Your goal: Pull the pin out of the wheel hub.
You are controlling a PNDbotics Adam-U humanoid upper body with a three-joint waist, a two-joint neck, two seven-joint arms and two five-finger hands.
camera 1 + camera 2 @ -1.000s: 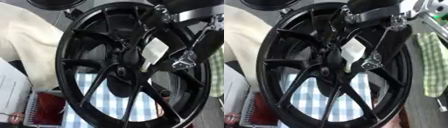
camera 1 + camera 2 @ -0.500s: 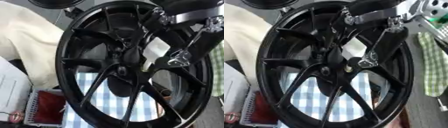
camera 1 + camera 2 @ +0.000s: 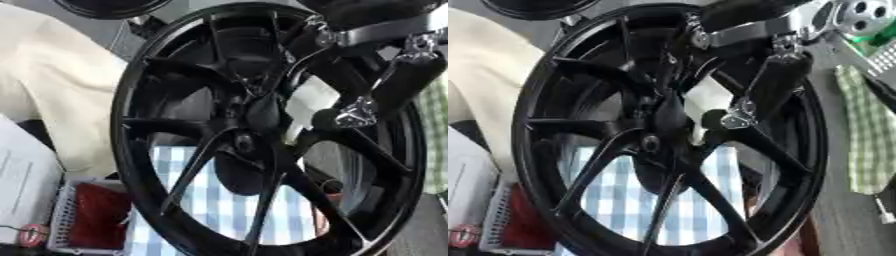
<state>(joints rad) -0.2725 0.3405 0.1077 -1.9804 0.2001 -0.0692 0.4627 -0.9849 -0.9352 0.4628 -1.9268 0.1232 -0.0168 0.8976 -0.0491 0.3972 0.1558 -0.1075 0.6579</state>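
Left eye view shows the black wheel hub [image 3: 262, 130] standing upright and filling most of the frame, its spokes fanning out from the centre boss [image 3: 241, 142]. The pin cannot be made out for certain; it may be the small dark stub at the boss, but the blur leaves that open. The robot's right hand [image 3: 350, 112] comes down from the upper right, in front of the wheel hub's right-hand spokes, its black fingers bent inward toward the centre boss; whether they pinch anything I cannot tell. Behind the wheel hub, seen through the lower spokes, lies a blue-checked cloth [image 3: 219, 210]. Left of the wheel hub sit a cream cloth [image 3: 52, 90] and, lower down, a white basket [image 3: 61, 225] holding something red. Right of the wheel hub hangs a green-checked cloth [image 3: 868, 135].
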